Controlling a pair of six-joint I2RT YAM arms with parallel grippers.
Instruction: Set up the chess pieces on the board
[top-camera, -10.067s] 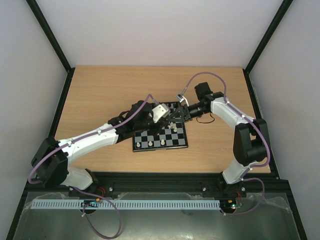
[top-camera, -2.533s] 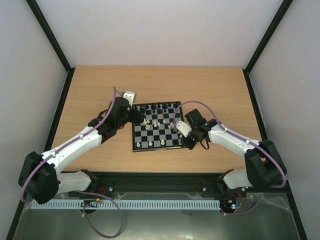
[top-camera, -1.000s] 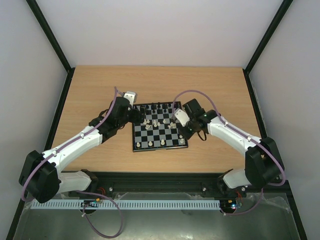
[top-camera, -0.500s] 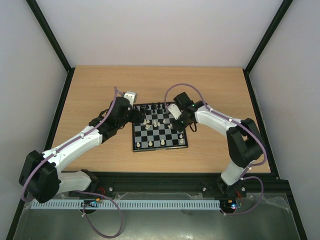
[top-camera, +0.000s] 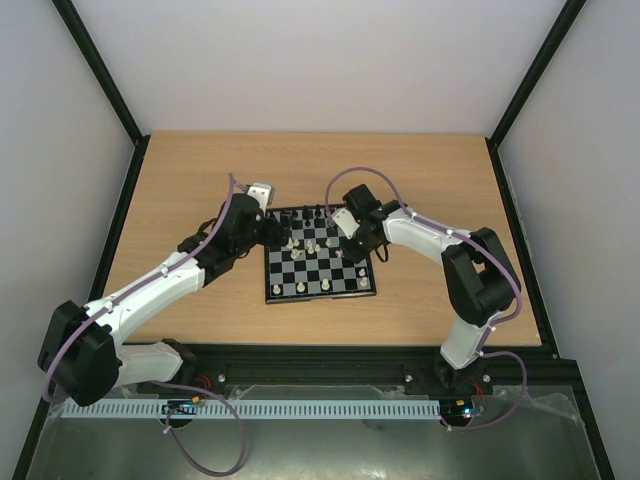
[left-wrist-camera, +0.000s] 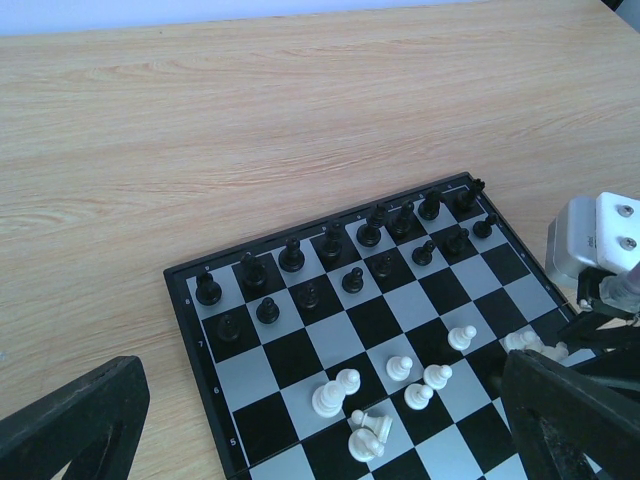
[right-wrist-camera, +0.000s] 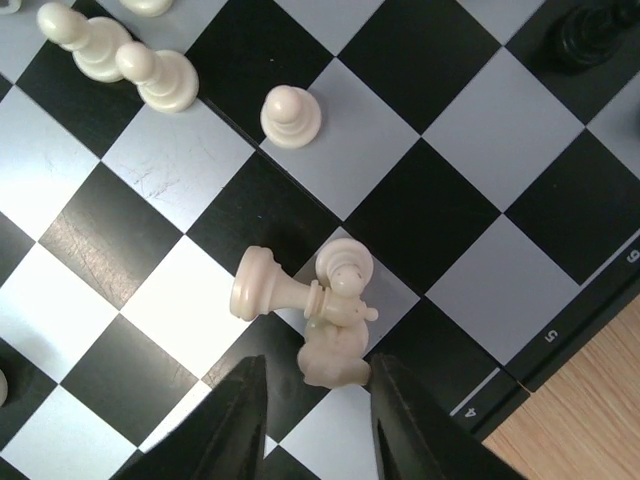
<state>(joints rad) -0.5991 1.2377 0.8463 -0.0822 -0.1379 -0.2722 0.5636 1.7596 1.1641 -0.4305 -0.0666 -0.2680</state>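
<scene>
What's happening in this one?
Midway through setting up the board: the black pieces stand in two far rows. The right gripper, jaws open, straddles a white piece beside a toppled one near the right edge. The left gripper hovers open by the far-left corner.

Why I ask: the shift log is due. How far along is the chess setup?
Done: the black pieces stand in two rows at the board's far edge. In hand: the right arm's fingers straddle a clump of white pieces, one toppled, not closed on them. Left: several other white pieces sit scattered mid-board, not in their rows.
</scene>
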